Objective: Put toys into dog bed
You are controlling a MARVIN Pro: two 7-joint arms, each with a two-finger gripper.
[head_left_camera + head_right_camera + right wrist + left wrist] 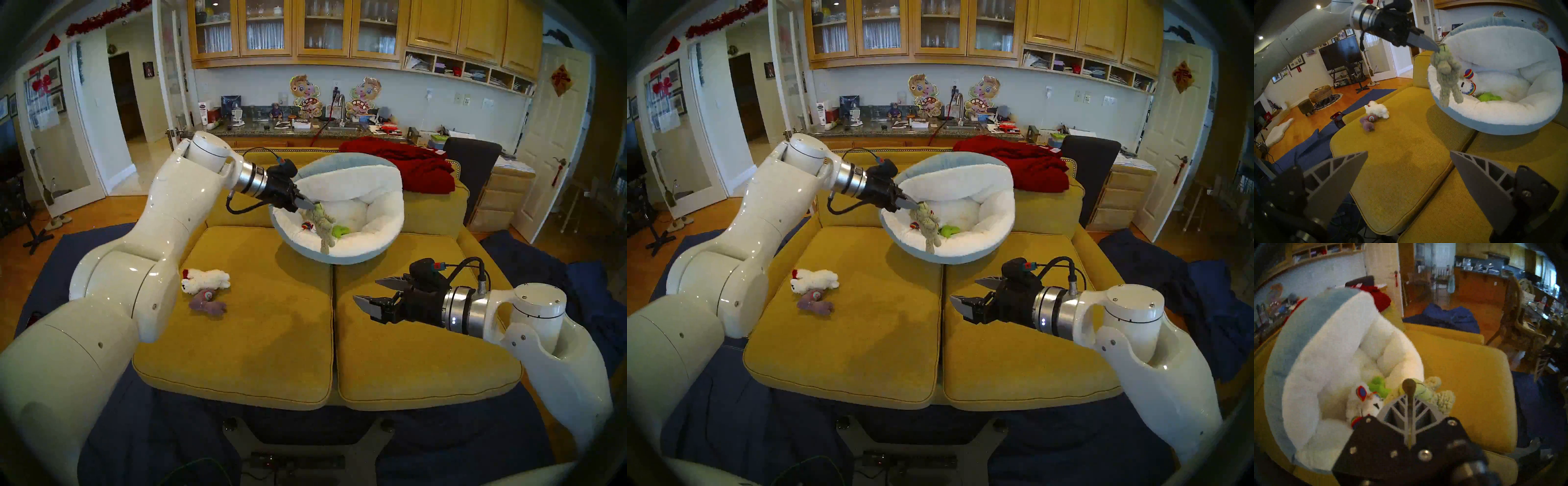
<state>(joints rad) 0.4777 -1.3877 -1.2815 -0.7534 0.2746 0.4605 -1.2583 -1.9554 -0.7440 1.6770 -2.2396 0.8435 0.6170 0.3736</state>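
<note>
The dog bed (342, 258), pale blue outside and white fleece inside, sits tilted at the back of the mustard-yellow sofa (264, 339), straddling the seam between the two seat cushions and leaning on the backrest, with a dark-red blanket (407, 166) draped over the backrest to its right. The left gripper (314, 204) reaches over the bed's near-left rim, its fingers pressed together on the top of the grey-beige plush (322, 224), which dangles limp above the rim and fleece, not resting on anything. The right gripper (369, 292) hangs above the right seat cushion, well apart from the bed, its fingers spread wide with nothing between them. Inside the bed lie the white llama (1466, 84) with rainbow trim and, just beside it, the green cactus (1489, 98). On the left seat cushion, the white lamb (205, 280) lies touching the purple-grey plush (207, 302).
</note>
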